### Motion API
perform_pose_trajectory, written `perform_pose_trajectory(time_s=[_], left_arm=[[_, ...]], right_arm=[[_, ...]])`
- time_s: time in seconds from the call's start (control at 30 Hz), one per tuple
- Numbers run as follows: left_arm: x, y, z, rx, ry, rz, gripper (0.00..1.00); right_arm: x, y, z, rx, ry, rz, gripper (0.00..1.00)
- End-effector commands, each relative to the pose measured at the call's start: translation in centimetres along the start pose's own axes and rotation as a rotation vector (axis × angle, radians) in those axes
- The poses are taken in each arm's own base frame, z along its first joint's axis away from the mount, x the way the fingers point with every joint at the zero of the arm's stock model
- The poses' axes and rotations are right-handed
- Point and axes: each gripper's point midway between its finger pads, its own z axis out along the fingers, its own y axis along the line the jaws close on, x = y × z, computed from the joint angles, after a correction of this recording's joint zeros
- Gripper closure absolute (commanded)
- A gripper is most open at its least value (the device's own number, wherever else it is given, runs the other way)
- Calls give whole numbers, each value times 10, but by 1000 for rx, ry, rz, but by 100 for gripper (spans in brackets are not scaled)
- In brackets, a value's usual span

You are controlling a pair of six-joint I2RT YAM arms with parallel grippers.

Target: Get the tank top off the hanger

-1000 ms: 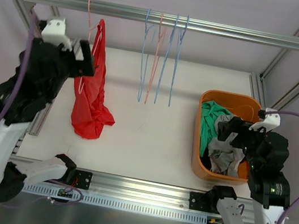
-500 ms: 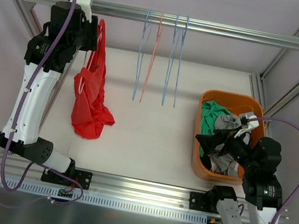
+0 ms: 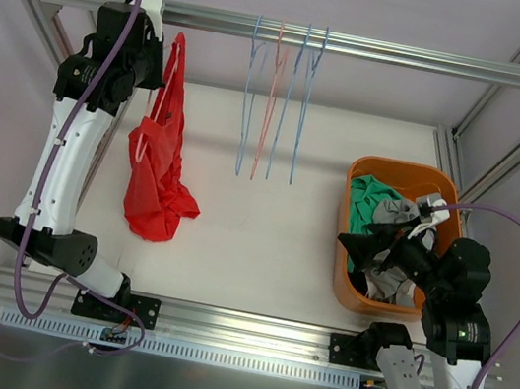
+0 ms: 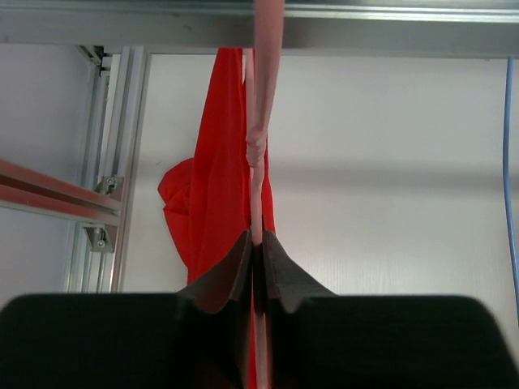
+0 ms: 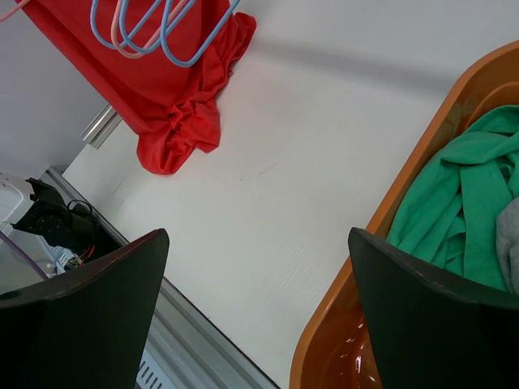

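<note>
1. Right gripper [image 3: 381,256]: lower right of the top view, above the near part of the bin. Released; in the right wrist view its fingers [image 5: 81,324] stand wide apart at the two lower corners, with nothing between them.
2. Bin [image 3: 399,167]: orange, right of the top view, on the table. It holds a green garment [image 3: 364,214], a grey garment [image 3: 398,214] and other cloth partly hidden by the right arm. Its rim [image 5: 389,235] crosses the right of the right wrist view.
3. Table [image 3: 252,243]: white, centre of the top view.
4. Tank top [image 3: 153,177]: red, left of centre in the top view. It is on the hanger, its straps are up near the rail, and its lower end lies bunched on the table. It is well apart from the bin.
5. Left gripper [image 3: 153,67]: upper left of the top view, just left of the tank top's straps. Clenched; in the left wrist view its fingers [image 4: 231,271] meet on the wire of the hanger [image 4: 253,194], with red cloth right behind.
6. Hanger: pink; its neck runs up to the rail at top centre of the left wrist view.
7. Spare hangers [image 3: 276,97]: four, three blue and one pink, bare, at upper centre of the top view.
8. Rail [image 3: 413,56]: aluminium, across the top of the top view, carrying all the hangers.
</note>
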Motion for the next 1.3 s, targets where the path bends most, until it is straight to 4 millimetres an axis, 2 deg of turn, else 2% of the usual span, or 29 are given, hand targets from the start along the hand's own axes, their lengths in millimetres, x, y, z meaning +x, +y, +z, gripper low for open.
perform_pose_trajectory(time_s=[0.0,0.2,0.47,0.67,0.8,1.27], left_arm=[[-3,5,-3,-10,-8,4,100],[-22,4,-24,4,-77,-29,100],[-52,-10,-55,104,-201,-98,100],[-41,-22,-61,173,-186,-125,100],[-35,-25,-74,208,-204,-139,100],[-30,-23,-68,197,-232,-139,100]], right_arm=[[-13,9,-1,-38,-47,-21,2],[-17,11,1,-55,-55,-20,2],[-22,15,1,-71,-73,4,2],[-22,17,0,-78,-76,6,2],[-23,20,1,-98,-76,13,3],[-21,21,2,-108,-80,18,2]])
